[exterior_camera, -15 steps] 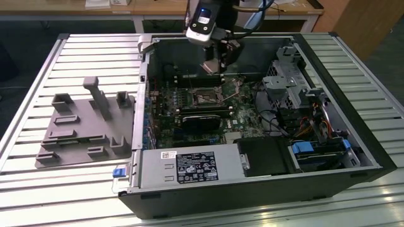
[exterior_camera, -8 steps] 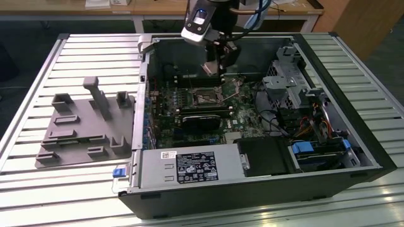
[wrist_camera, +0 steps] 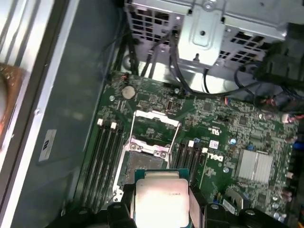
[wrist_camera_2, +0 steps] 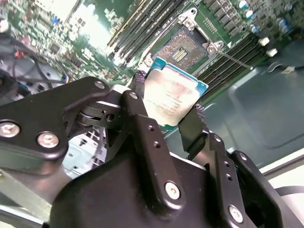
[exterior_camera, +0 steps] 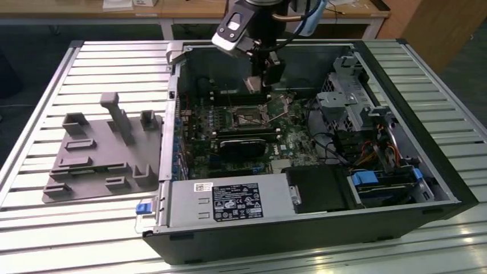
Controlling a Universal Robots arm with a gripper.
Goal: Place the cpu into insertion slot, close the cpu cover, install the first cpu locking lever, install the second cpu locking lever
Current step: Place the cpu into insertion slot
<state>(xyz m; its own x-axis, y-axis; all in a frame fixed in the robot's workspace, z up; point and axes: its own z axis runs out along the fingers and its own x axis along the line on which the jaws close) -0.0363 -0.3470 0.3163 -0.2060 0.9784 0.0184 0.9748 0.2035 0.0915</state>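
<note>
My gripper (exterior_camera: pixel 257 81) hangs inside the open computer case, shut on the cpu (exterior_camera: pixel 252 84). In both wrist views the cpu (wrist_camera_2: pixel 173 95) (wrist_camera: pixel 159 202), with its pale metal top, sits between two black fingers (wrist_camera_2: pixel 194 127). The insertion slot (exterior_camera: pixel 247 118) lies on the green board a little below the chip, apart from it. In the wrist views the insertion slot (wrist_camera_2: pixel 183 47) (wrist_camera: pixel 140 164) stands uncovered, and the cpu cover (wrist_camera: pixel 154 129) is flipped open beside it. A thin locking lever (wrist_camera: pixel 174 137) stands raised along the socket's side.
A black card (exterior_camera: pixel 243 142) lies just in front of the socket, with memory slots (wrist_camera: pixel 107 156) on either side. A metal drive cage (exterior_camera: pixel 350 85) and cables fill the exterior view's right. A grey fixture tray (exterior_camera: pixel 102 154) lies outside the case on the slatted table.
</note>
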